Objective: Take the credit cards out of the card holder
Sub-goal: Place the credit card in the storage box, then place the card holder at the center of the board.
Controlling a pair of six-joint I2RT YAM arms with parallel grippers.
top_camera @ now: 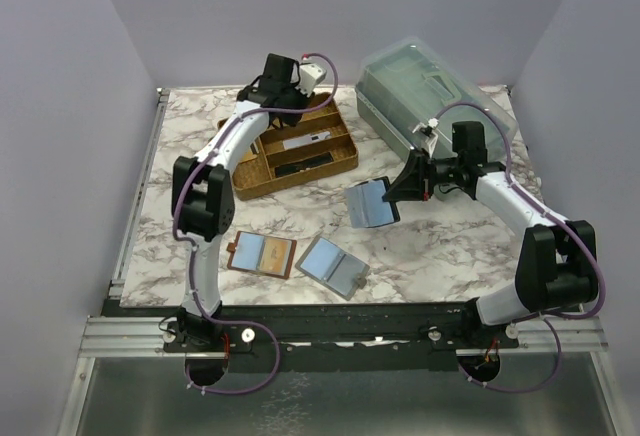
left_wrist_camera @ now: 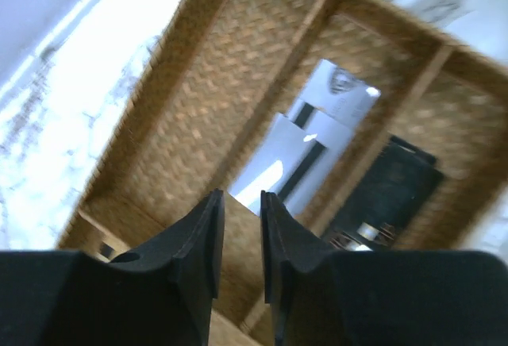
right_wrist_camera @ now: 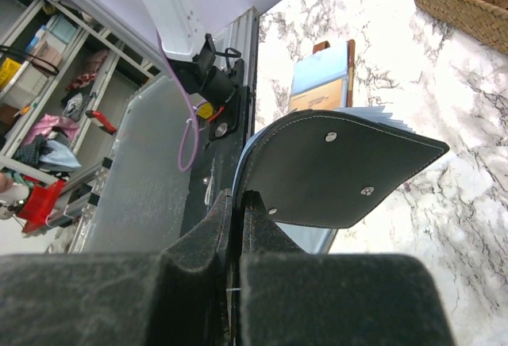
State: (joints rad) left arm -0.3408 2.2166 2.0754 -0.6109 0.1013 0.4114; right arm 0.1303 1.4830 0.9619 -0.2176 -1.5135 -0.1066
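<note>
So the right claw [right_wrist_camera: 236,203] is pinched tight on the edge of the black card holder [top_camera: 372,203]; it's holding it up to the right of the wicker tray [top_camera: 262,181], just off the tray's right corner, with the flaps fanned open and the blue-grey pockets facing up; from the wrist view you only get the black outside with its little studs. The left claw [left_wrist_camera: 238,235] hangs right over the tray; the jaws are open just a crack and there's nothing between them. The credit cards [left_wrist_camera: 317,136], pale and silvery, lie in the tray's middle compartment, overlapping each other; something black [left_wrist_camera: 389,191] sits in the compartment next to them, can't tell what. Nearer than the tray, flat on the marble desk [top_camera: 440,246], there's a brown holder [top_camera: 260,254] and a grey holder [top_camera: 332,266] side by side, both open; a clear plastic box [top_camera: 430,91] sits beyond the tray to the right.
</note>
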